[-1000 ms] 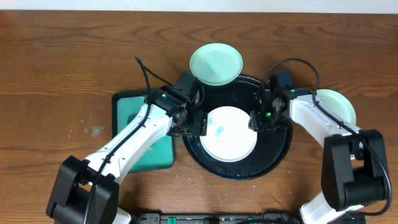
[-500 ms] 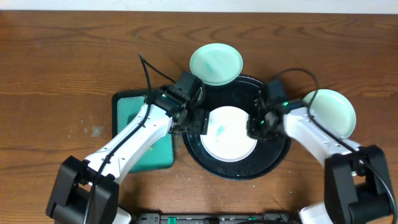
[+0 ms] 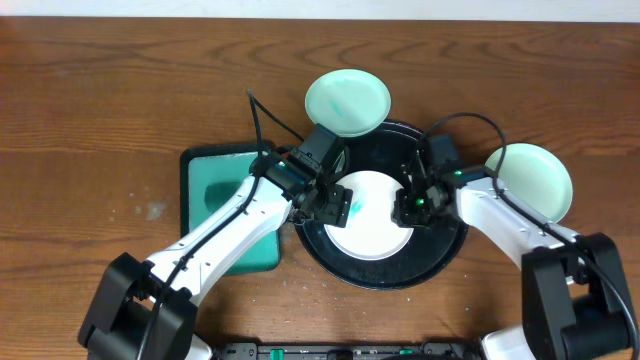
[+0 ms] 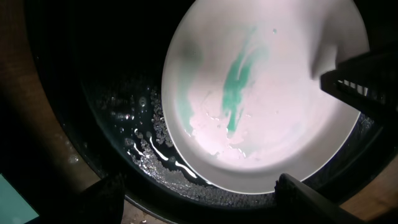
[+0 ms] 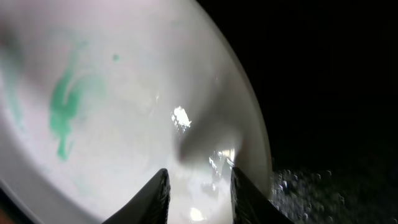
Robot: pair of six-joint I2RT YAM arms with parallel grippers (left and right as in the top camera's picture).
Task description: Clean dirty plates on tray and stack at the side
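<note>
A white plate (image 3: 368, 222) with a green smear lies in the large black tray (image 3: 440, 250). One mint-green plate (image 3: 347, 102) rests at the tray's far rim, and another (image 3: 532, 180) lies on the table to the right. My left gripper (image 3: 336, 206) is open over the white plate's left edge. In the left wrist view its fingers (image 4: 205, 202) straddle the edge of the white plate (image 4: 273, 112) and the wet tray (image 4: 106, 93). My right gripper (image 3: 410, 206) hangs over the plate's right edge. Its fingers (image 5: 199, 193) are slightly apart and empty above the white plate (image 5: 112, 124).
A teal rectangular tray (image 3: 215, 190) with a dark rim lies left of the black tray, partly under my left arm. Brown wooden table (image 3: 100, 110) surrounds everything. Both arms reach in from the near edge.
My left gripper has moved right, over the white plate's left edge. My right gripper has shifted left and nearer, onto the plate's right edge. The plates have not moved.
</note>
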